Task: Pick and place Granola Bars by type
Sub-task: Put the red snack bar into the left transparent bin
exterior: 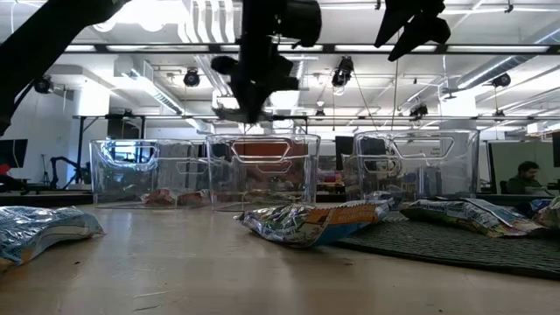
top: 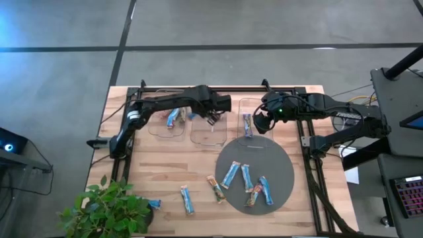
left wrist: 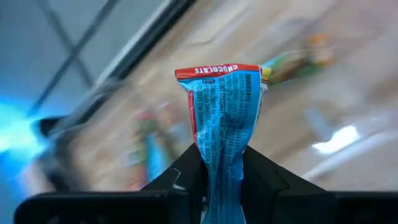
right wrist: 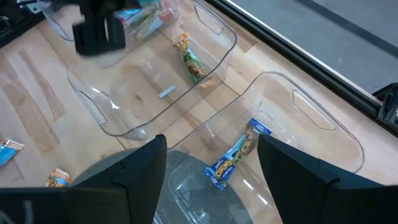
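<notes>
My left gripper (left wrist: 219, 163) (top: 211, 119) is shut on a light blue bar (left wrist: 224, 99) with a red end. It hangs above the middle clear bin (top: 208, 129) (exterior: 262, 171). My right gripper (right wrist: 211, 149) (top: 261, 122) is open and empty above the right bin (top: 248, 122), where a purple-blue bar (right wrist: 239, 152) lies flat. A tan red-green bar (right wrist: 189, 59) lies in the middle bin, and a few bars (top: 175, 118) lie in the left bin. Several bars (top: 246, 178) lie on the dark round mat (top: 277, 158), and others (top: 187, 199) (top: 216, 190) on the wood. My left gripper pinches the light blue bar between its two fingers (left wrist: 183, 177) at one end of the wrapper (left wrist: 219, 149), which is squeezed narrow there. The rest of the bar sticks out past the fingertips, and its red-edged free end (left wrist: 217, 71) touches nothing.
A potted plant (top: 106, 208) stands at the table's near left corner with a bar (top: 153, 203) beside it. In the low view, bars (exterior: 315, 223) (exterior: 44, 229) lie in the foreground. Arm mounts run along both table sides. A person (exterior: 528, 175) sits far behind.
</notes>
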